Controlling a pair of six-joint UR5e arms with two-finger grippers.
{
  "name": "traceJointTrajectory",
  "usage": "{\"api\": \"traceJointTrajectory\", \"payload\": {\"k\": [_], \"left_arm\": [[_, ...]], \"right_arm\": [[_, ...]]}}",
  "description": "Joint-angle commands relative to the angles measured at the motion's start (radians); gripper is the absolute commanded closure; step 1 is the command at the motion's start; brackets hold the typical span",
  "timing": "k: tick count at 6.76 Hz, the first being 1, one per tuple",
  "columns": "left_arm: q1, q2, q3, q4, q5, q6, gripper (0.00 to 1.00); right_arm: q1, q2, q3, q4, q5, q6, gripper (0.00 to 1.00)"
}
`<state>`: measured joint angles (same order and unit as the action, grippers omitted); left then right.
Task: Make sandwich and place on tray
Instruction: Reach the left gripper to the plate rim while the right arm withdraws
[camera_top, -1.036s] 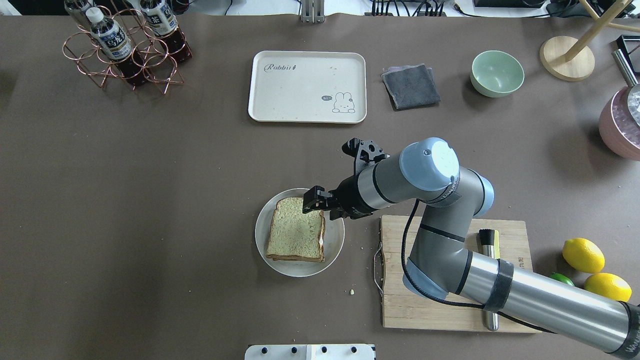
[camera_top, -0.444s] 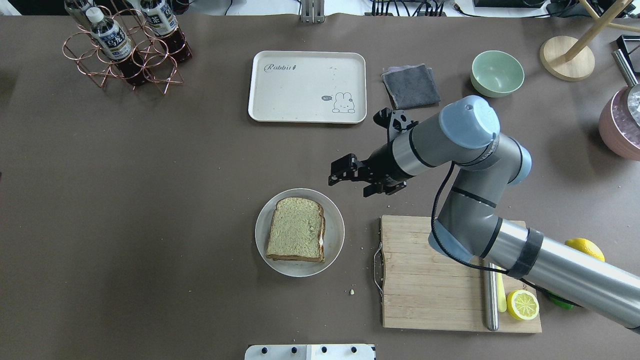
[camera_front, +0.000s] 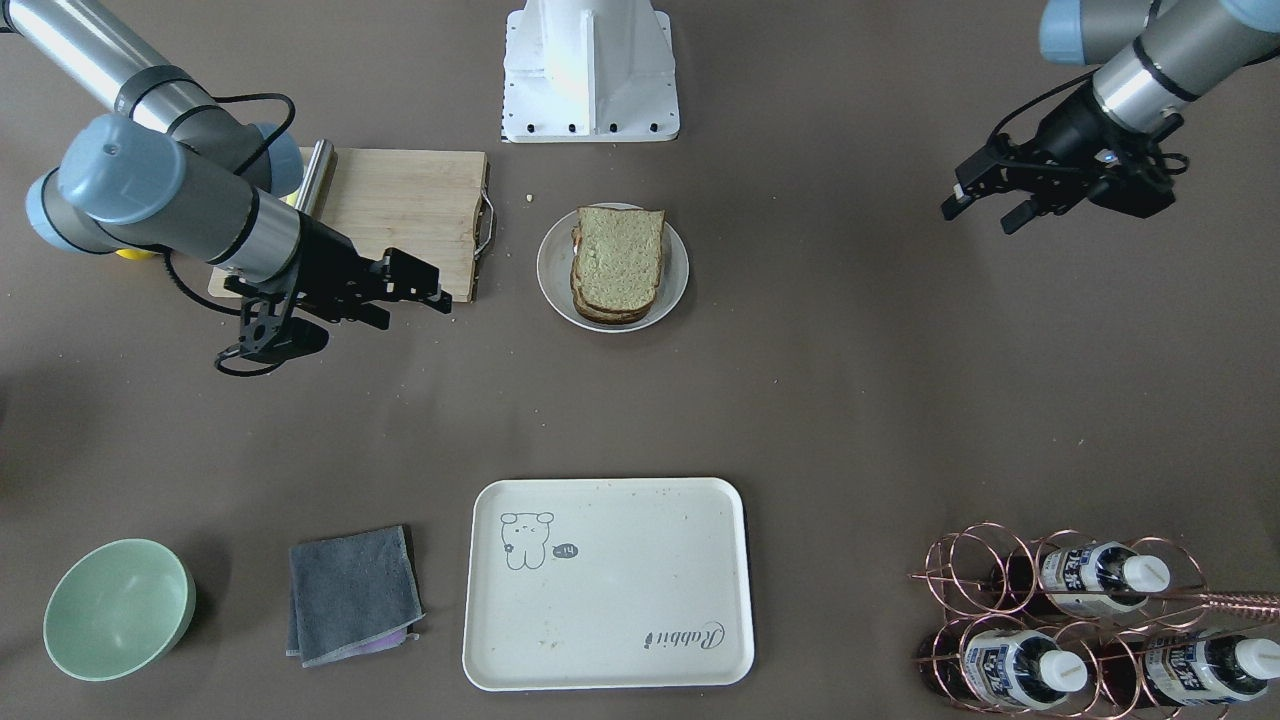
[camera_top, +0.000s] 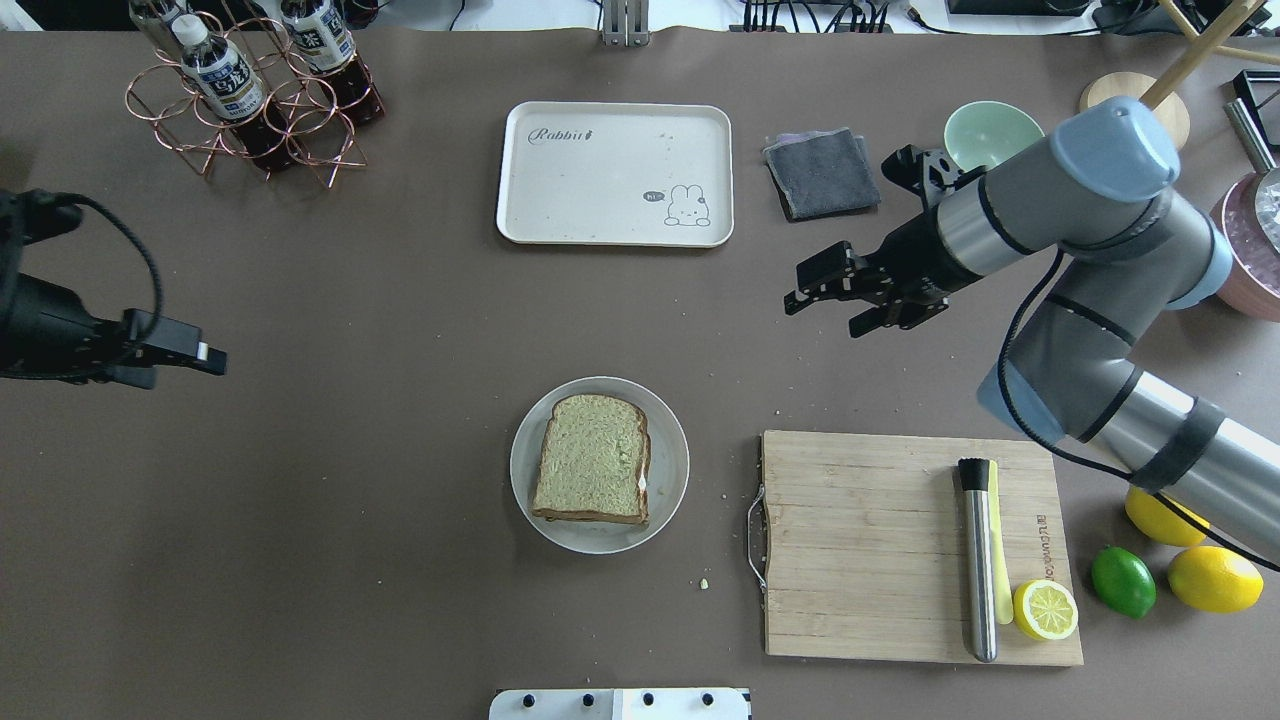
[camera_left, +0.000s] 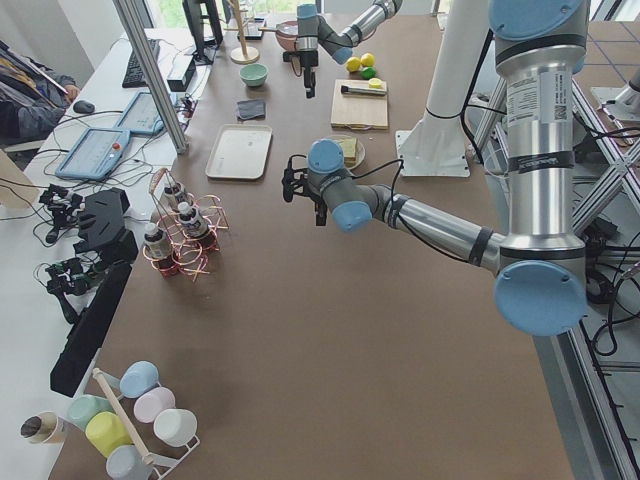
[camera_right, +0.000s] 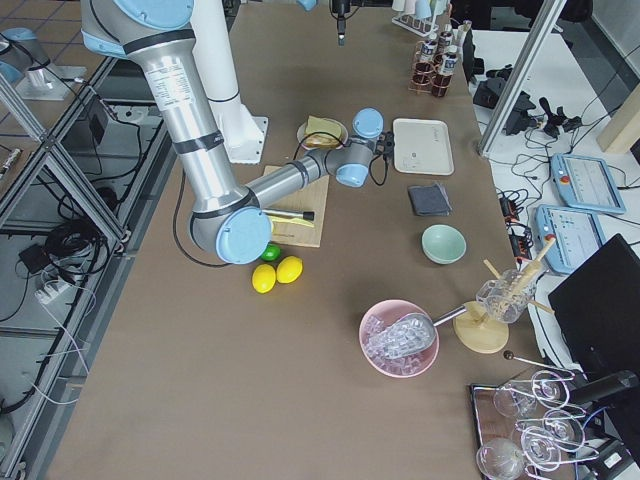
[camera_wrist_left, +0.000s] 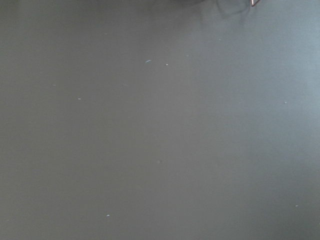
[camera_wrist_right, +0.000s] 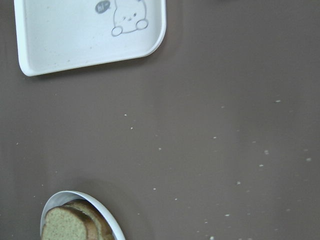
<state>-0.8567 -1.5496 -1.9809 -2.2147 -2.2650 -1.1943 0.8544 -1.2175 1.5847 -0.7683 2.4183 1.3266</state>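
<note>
Seen at the table, my right arm (camera_top: 1000, 222) and left arm (camera_front: 1150, 70) had brushed silver tubes, pale blue joint caps (camera_top: 1118, 148), looping black cable (camera_top: 1020, 305) and a white bolted base (camera_front: 590, 70).

Even, bright overhead light casts soft shadows; the left wrist view is dim and featureless.

Big brown table (camera_top: 350, 480) all across the room's middle, lit bright and even. Next to it, at 9 o'clock in the left-end view, a long white desk (camera_left: 20, 340). Up at 11 o'clock there, a slanted silver post (camera_left: 150, 70). At 9 o'clock in the right-end view, tan floor tiles (camera_right: 40, 400) and a frame of silver bars (camera_right: 70, 165). At 3 o'clock there, the same white desk.
</note>
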Motion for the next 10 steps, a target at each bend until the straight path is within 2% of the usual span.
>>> {"api": "traceJointTrajectory", "payload": {"k": [1, 2, 4, 5, 6, 8, 10], "left_arm": [[0.212, -0.154, 0.023, 0.047, 0.172, -0.12, 0.07], [0.288, -0.243, 0.054, 0.114, 0.236, -0.131, 0.08], [0.301, -0.419, 0.212, 0.132, 0.26, -0.134, 0.18], [0.318, -0.425, 0.23, 0.129, 0.289, -0.133, 0.32], [0.349, -0.438, 0.256, 0.127, 0.31, -0.133, 0.38], [0.381, -0.472, 0.292, 0.125, 0.32, -0.133, 0.42], [0.381, -0.474, 0.307, 0.124, 0.318, -0.131, 0.52]], "right_arm": [[0.119, -0.112, 0.024, -0.002, 0.073, -0.158, 0.01], [0.164, -0.158, 0.024, -0.002, 0.088, -0.235, 0.01], [0.215, -0.218, 0.023, -0.006, 0.099, -0.341, 0.01], [0.218, -0.223, 0.024, -0.008, 0.1, -0.342, 0.01], [0.221, -0.23, 0.024, -0.008, 0.1, -0.342, 0.01], [0.21, -0.229, 0.023, -0.009, 0.1, -0.342, 0.01], [0.209, -0.231, 0.023, -0.011, 0.1, -0.342, 0.01]]}}
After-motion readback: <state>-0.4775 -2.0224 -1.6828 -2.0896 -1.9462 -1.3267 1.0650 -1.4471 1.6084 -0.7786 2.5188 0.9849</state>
